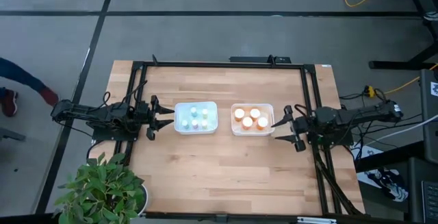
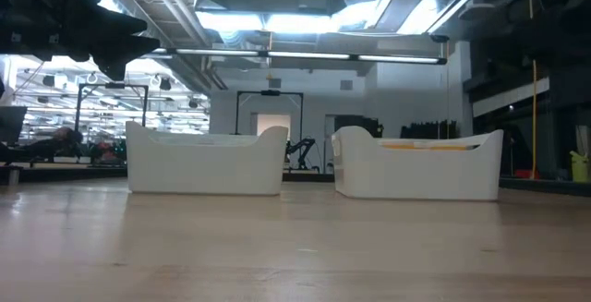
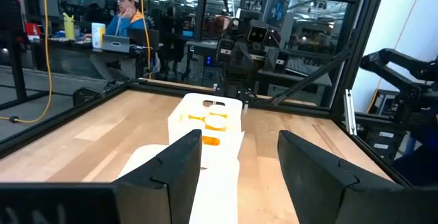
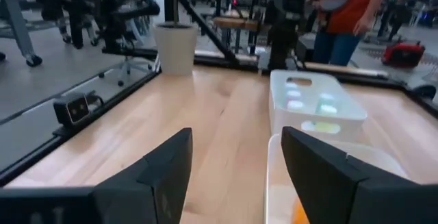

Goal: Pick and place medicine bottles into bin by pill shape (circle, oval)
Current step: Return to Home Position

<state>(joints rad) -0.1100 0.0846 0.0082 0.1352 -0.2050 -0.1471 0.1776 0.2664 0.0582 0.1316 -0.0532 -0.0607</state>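
Two white bins stand side by side at the table's middle. The left bin (image 1: 196,117) holds several small pale bottles with white caps (image 1: 199,118). The right bin (image 1: 252,119) holds several larger orange bottles with white caps (image 1: 251,118). My left gripper (image 1: 167,116) is open and empty, level, just left of the left bin. My right gripper (image 1: 279,127) is open and empty, level, just right of the right bin. In the left wrist view both bins show between my left gripper's fingers (image 3: 236,166). In the right wrist view the bins lie ahead of my right gripper (image 4: 236,172).
A black frame (image 1: 219,65) runs around the table's top. A potted plant (image 1: 102,191) stands at the near left corner. The wood in front of the bins (image 1: 226,169) lies bare. A person's trouser leg and shoes (image 1: 20,80) show on the floor at the far left.
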